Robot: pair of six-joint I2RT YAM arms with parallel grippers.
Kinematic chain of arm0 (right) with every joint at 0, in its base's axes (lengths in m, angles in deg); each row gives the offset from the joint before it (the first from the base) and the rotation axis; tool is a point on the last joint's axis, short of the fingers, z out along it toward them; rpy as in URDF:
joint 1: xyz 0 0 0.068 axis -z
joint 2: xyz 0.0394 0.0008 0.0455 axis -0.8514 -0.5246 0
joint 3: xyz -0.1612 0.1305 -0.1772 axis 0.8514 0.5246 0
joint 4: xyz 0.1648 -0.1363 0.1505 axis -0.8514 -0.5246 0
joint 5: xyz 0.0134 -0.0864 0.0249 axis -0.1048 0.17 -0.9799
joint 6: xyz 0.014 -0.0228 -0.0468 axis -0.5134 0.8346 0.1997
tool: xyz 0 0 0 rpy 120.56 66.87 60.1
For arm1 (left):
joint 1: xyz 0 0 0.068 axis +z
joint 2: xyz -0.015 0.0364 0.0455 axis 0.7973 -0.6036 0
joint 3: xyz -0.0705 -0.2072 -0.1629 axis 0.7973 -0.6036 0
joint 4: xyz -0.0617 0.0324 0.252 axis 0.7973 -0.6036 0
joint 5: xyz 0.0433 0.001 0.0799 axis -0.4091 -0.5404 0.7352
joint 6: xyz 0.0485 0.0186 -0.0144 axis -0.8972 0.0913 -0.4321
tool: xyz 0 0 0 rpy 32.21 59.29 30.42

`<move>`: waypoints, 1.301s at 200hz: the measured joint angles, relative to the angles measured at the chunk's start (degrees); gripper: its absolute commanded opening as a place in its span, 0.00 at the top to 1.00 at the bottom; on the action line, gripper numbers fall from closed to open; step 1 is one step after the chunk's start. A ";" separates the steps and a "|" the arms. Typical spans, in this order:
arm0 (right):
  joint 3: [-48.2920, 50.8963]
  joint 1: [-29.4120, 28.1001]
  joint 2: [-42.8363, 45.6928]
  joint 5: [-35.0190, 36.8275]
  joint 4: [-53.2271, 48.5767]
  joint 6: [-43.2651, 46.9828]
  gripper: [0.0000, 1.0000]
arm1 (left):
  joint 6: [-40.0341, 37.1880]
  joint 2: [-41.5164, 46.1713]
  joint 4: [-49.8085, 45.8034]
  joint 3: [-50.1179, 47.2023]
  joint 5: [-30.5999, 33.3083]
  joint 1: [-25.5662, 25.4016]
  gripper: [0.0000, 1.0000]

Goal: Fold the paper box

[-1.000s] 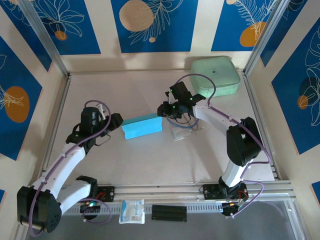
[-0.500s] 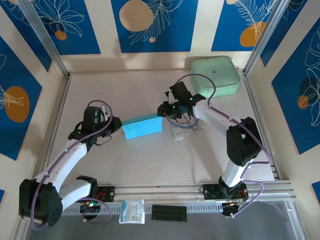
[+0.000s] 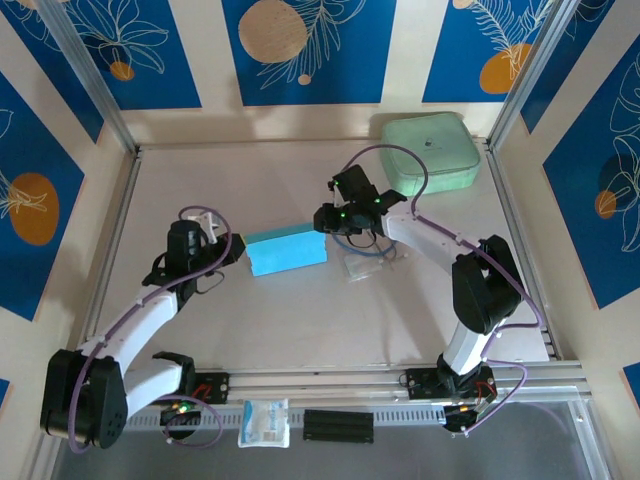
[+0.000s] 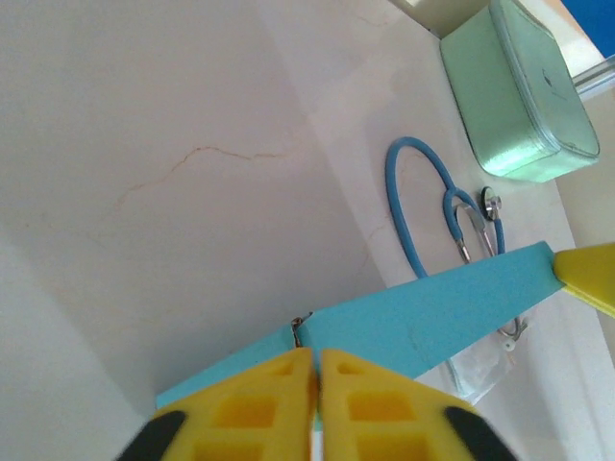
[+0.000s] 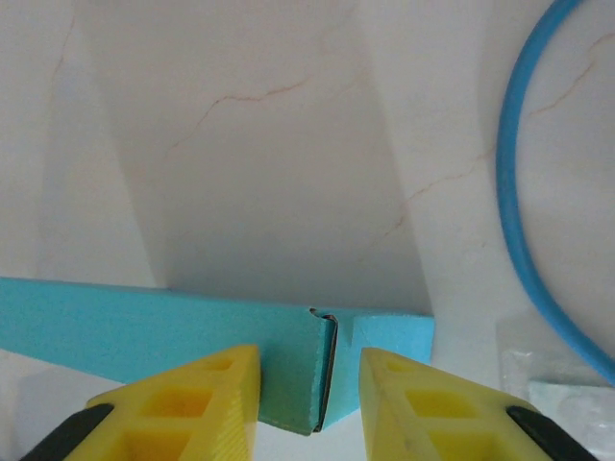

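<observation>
The paper box point(image 3: 286, 254) stands long and sky-blue in the middle of the table. My left gripper point(image 3: 238, 250) is at its left end. In the left wrist view the yellow fingers point(image 4: 250, 408) stand together, shut, with their tips point(image 4: 315, 353) against the box point(image 4: 452, 307) just below its corner seam. My right gripper point(image 3: 322, 222) is over the box's far right corner. There its jaws point(image 5: 307, 351) stand partly open, astride the corner seam of the box point(image 5: 144, 322), and grip nothing that I can see.
A mint-green case point(image 3: 432, 150) stands at the back right. A blue stethoscope tube point(image 4: 408, 211) and a clear plastic packet point(image 3: 362, 268) lie just right of the box. A white-and-blue packet point(image 3: 265, 422) and a black strip point(image 3: 338, 425) rest on the front rail.
My left gripper's jaws have closed and its arm has come down a little at the box's left end. The right gripper has shifted slightly; the box stays put.
</observation>
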State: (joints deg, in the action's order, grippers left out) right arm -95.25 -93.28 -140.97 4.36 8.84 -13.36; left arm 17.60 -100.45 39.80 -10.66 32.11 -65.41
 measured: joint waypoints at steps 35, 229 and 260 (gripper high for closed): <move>-0.59 -1.33 0.20 3.74 -0.66 1.18 0.68 | -1.75 1.07 -1.09 0.46 -0.63 0.07 0.81; 18.80 -7.30 8.09 0.00 2.29 -10.14 0.41 | 1.49 -0.48 -17.44 -3.23 -4.02 -0.90 0.26; 15.74 -7.28 -0.57 -2.99 4.28 -10.49 0.54 | 1.95 -10.27 -9.94 -3.17 -5.49 -1.22 0.49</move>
State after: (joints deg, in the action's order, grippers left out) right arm -79.51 -100.56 -141.54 1.37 13.13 -23.85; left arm 19.55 -110.72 29.85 -13.83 26.62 -66.63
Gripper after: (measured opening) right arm 0.509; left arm 0.601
